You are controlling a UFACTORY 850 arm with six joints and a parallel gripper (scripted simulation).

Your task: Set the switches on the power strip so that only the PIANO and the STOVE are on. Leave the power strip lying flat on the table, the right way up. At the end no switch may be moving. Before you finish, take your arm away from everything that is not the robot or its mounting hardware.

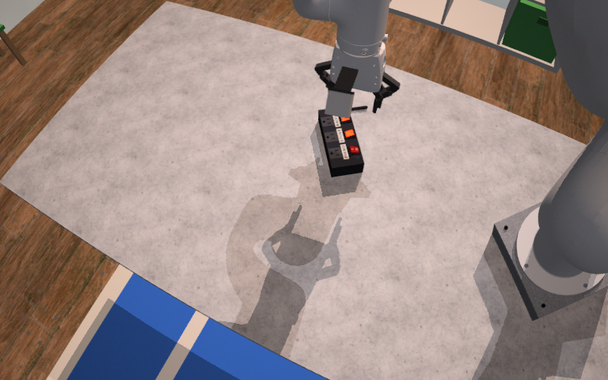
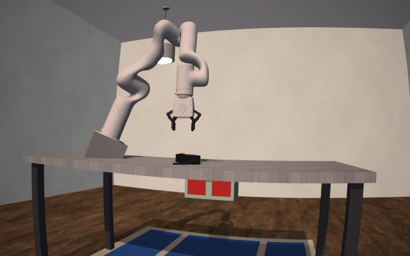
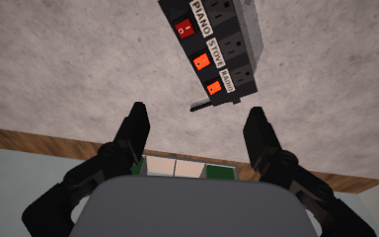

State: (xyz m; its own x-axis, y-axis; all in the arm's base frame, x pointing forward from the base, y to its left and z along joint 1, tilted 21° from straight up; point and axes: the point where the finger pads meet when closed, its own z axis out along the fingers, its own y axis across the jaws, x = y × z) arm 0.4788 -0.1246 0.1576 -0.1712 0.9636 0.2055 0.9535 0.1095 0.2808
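Observation:
The black power strip (image 1: 340, 143) lies flat on the grey table, the right way up; it also shows in the exterior view (image 2: 188, 158). In the wrist view the strip (image 3: 213, 46) has three labelled switches. The PIANO switch (image 3: 184, 29) is dark red. The STOVE switch (image 3: 201, 61) and the RADIO switch (image 3: 213, 88) glow bright orange. My gripper (image 1: 354, 96) hangs well above the strip's RADIO end, pointing straight down, open and empty, as the exterior view (image 2: 182, 126) and the wrist view (image 3: 197, 123) show.
A short cable stub (image 3: 199, 105) sticks out at the strip's RADIO end. The arm's base (image 1: 546, 268) stands at the table's right side. A shelf with a green bin (image 1: 529, 31) lies beyond the far edge. A blue mat (image 1: 179, 340) lies on the floor.

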